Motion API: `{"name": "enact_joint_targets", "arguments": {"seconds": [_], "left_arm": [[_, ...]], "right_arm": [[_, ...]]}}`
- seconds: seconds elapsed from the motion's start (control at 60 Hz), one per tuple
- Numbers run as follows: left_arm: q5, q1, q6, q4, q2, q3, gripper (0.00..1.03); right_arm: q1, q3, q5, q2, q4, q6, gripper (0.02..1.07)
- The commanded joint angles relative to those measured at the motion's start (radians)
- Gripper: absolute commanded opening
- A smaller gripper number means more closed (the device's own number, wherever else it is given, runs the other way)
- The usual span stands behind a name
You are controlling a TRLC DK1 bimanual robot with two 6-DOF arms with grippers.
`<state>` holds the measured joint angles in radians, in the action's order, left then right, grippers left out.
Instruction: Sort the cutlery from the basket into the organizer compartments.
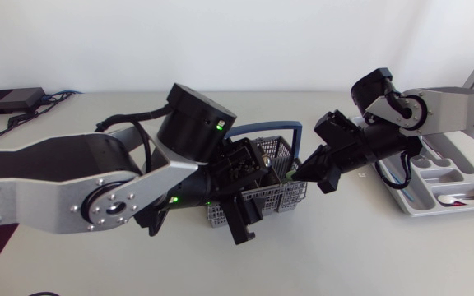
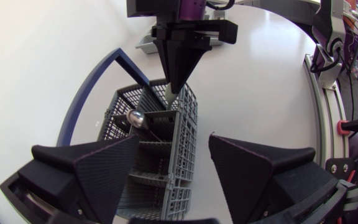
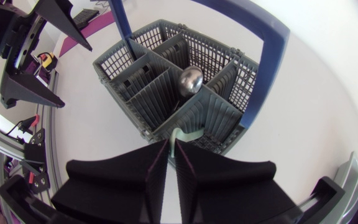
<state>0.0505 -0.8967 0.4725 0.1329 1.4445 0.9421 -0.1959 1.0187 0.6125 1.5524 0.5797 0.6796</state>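
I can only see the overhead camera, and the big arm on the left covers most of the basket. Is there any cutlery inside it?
Observer: Yes. A metal spoon stands bowl-up near the middle of the basket.
Visitor: What is the arm from the right doing in there?
Observer: The right gripper is shut on a pale handle in a compartment at the basket's edge.
Visitor: And the big left arm, has it grabbed something?
Observer: No. The left gripper is open over the basket, fingers wide apart, gripping nothing.
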Motion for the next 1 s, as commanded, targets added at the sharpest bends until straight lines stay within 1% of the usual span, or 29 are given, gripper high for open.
{"name": "enact_joint_targets", "arguments": {"seconds": [0.0, 0.283, 0.45, 0.683, 0.817, 0.867, 0.983], "left_arm": [[-0.006, 0.007, 0.015, -0.009, -0.019, -0.031, 0.77], [-0.006, 0.004, 0.014, -0.009, -0.021, -0.031, 0.77], [-0.006, 0.004, 0.014, -0.009, -0.027, -0.035, 0.77], [-0.006, 0.004, 0.012, -0.007, -0.035, -0.039, 0.77], [-0.006, 0.002, 0.012, -0.007, -0.036, -0.039, 0.77], [-0.006, 0.001, 0.012, -0.007, -0.036, -0.039, 0.77], [-0.005, 0.001, 0.012, -0.007, -0.036, -0.037, 0.77]], "right_arm": [[-0.010, -0.019, -0.005, 0.023, -0.001, -0.025, 0.08], [-0.011, -0.017, -0.005, -0.022, 0.009, -0.046, 0.08], [-0.014, 0.008, -0.003, -0.107, 0.055, -0.060, 0.08], [-0.010, 0.032, 0.015, -0.227, 0.167, -0.058, 0.08], [0.030, 0.064, 0.067, -0.310, 0.258, -0.054, 0.08], [0.058, 0.081, 0.101, -0.339, 0.302, -0.048, 0.08], [0.113, 0.100, 0.133, -0.391, 0.381, -0.031, 0.08]]}}
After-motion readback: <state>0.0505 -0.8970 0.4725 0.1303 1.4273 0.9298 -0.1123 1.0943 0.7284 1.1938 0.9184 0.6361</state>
